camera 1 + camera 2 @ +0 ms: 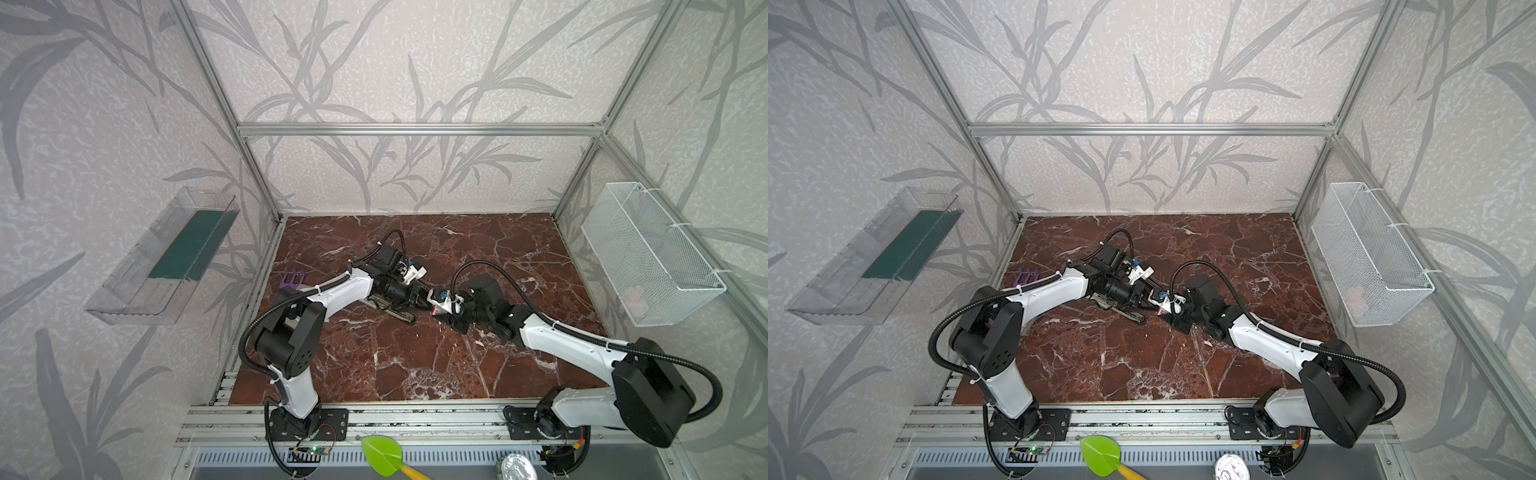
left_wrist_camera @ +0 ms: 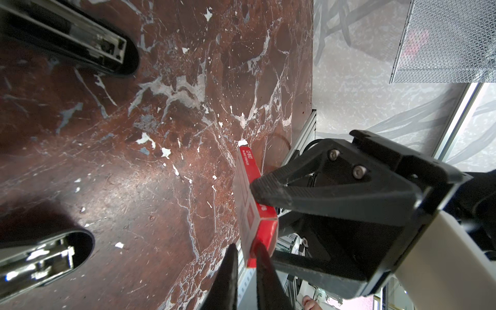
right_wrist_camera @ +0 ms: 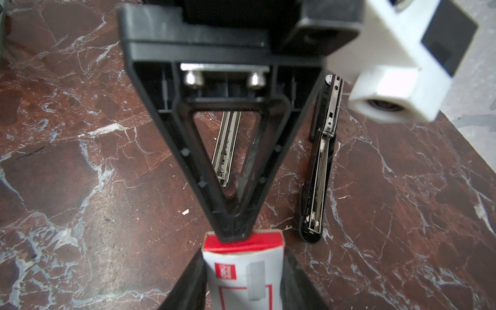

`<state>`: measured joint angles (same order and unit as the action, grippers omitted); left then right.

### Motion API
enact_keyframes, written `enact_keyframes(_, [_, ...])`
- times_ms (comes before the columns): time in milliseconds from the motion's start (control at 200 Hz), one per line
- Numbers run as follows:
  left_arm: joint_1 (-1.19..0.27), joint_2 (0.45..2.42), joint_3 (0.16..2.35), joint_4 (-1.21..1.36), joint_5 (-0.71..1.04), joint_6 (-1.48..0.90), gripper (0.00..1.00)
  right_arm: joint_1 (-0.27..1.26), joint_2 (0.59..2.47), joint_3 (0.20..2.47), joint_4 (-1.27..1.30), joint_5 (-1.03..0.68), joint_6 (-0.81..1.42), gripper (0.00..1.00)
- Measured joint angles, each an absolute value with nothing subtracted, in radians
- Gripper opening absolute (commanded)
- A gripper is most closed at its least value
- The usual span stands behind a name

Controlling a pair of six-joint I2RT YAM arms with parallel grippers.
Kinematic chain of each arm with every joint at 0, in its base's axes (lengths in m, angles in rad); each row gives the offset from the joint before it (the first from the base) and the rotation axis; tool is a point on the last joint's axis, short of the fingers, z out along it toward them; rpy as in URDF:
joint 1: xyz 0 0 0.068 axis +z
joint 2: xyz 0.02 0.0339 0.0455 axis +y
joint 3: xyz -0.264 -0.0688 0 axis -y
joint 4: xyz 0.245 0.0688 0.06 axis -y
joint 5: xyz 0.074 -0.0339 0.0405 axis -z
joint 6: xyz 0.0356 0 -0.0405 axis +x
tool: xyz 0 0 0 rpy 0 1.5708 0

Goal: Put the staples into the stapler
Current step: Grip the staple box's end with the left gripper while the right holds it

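Right gripper [image 3: 244, 255] jaws clamp staples box [image 3: 233, 295] sides, left gripper [image 2: 245, 248] jaws pinch its red end; open stapler [image 3: 319, 171] beyond.

The staples box [image 3: 243, 271], small, flat and white with red printing, is being held over the counter's middle. Beyond its red end, 1 black stapler [image 3: 319, 161] is lying opened flat, chrome rail showing. A 2nd stapler [image 3: 227, 142] is lying beside it.
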<state>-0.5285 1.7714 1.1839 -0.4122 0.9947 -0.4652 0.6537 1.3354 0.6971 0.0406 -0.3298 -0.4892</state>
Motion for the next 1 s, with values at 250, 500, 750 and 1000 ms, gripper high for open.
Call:
enact_keyframes(250, [-0.539,1.79,1.215,-0.422,0.991,-0.462,0.14,0.655,1.335,0.697,0.032,-0.325,-0.487,0.43])
enact_keyframes(500, [-0.551,1.803,1.239,-0.461,0.969,-0.439,0.08,0.663,1.335,0.697,0.019,-0.31,-0.486,0.41])
enact_keyframes(750, [-0.562,1.821,1.26,-0.488,0.948,-0.419,0.07,0.666,1.335,0.696,0.006,-0.294,-0.486,0.41])
enact_keyframes(1000, [-0.583,1.844,1.27,-0.501,0.935,-0.417,0.12,0.669,1.335,0.696,-0.034,-0.285,-0.481,0.4])
